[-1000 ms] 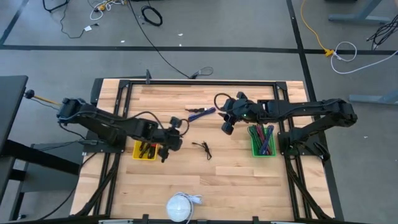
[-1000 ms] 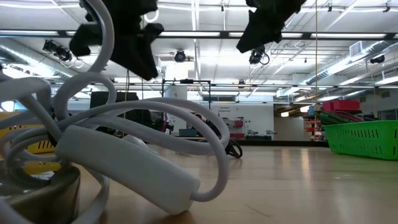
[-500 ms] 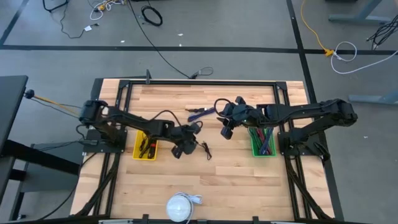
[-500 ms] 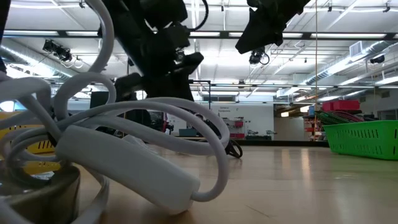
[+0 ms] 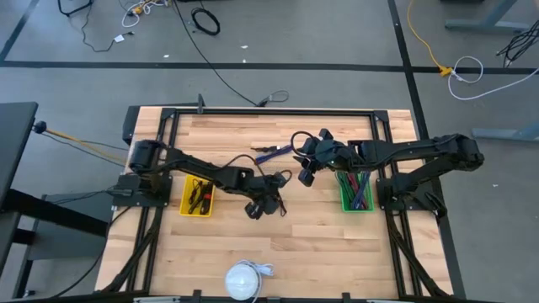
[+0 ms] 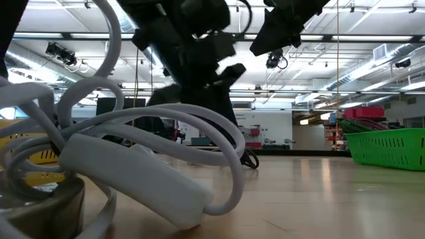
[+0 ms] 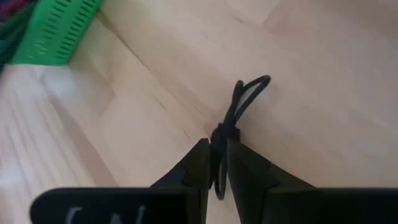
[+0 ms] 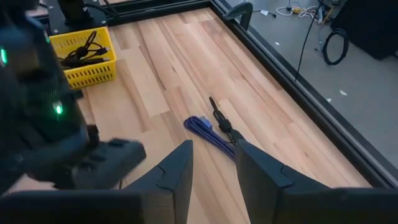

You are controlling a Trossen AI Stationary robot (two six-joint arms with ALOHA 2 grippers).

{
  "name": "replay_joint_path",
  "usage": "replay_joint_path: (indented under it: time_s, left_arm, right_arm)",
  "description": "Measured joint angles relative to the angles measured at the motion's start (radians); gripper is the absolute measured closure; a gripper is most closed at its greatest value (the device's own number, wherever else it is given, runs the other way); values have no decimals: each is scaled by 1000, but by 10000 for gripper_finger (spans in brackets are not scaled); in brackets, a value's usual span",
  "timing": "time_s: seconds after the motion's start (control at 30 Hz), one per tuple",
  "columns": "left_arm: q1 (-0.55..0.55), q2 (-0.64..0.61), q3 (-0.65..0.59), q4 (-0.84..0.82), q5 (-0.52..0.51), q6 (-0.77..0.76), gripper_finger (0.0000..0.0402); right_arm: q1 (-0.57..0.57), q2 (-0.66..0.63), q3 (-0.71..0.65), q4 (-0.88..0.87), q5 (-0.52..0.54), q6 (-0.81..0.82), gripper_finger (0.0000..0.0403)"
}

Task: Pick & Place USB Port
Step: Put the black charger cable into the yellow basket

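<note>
A small black coiled cable (image 5: 275,202) lies on the wooden table's middle; it also shows in the low view (image 6: 249,159). My left gripper (image 5: 259,206) has reached across to it and is still above it, slightly open, in the left wrist view (image 7: 217,144). A purple cable (image 5: 271,153) lies flat near the far edge. My right gripper (image 5: 305,172) hangs open above the table just right of it, and the right wrist view shows the purple cable (image 8: 208,132) ahead of its fingers (image 8: 180,165). My left gripper holds nothing yet, its two fingers just parted over the black cable (image 7: 222,132), coming slanting down from the table's left. The fingers are still above the bundle. Its looped end (image 7: 252,90) lies on the table ahead of the fingertips.
A yellow bin (image 5: 198,198) with black cables stands left of centre and a green bin (image 5: 355,192) with coloured cables on the right. A white coiled cable (image 5: 244,278) sits at the near edge, filling the low view's foreground (image 6: 133,166).
My left arm has swung from beside the yellow bin toward the table's right and come down toward the black cable. The cable has stayed where it lay.
</note>
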Motion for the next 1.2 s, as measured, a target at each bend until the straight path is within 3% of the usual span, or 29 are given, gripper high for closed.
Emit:
replay_joint_path:
  time_s: [0.27,0.53,0.73,1.0,1.2]
  left_arm:
    - [-29,64,60,-84,-101,47,339]
    - [-29,63,61,-47,-105,44,286]
    - [-29,63,61,-47,-40,44,256]
    - [-34,96,62,-10,-19,47,257]
    - [-32,132,61,28,-82,50,263]
  right_arm:
    - [0,0,0,-7,-5,0,280]
    - [0,0,0,-11,-4,-1,280]
    - [0,0,0,-11,-5,-1,280]
    - [0,0,0,-8,-4,-1,280]
    - [1,0,0,-7,-5,0,280]
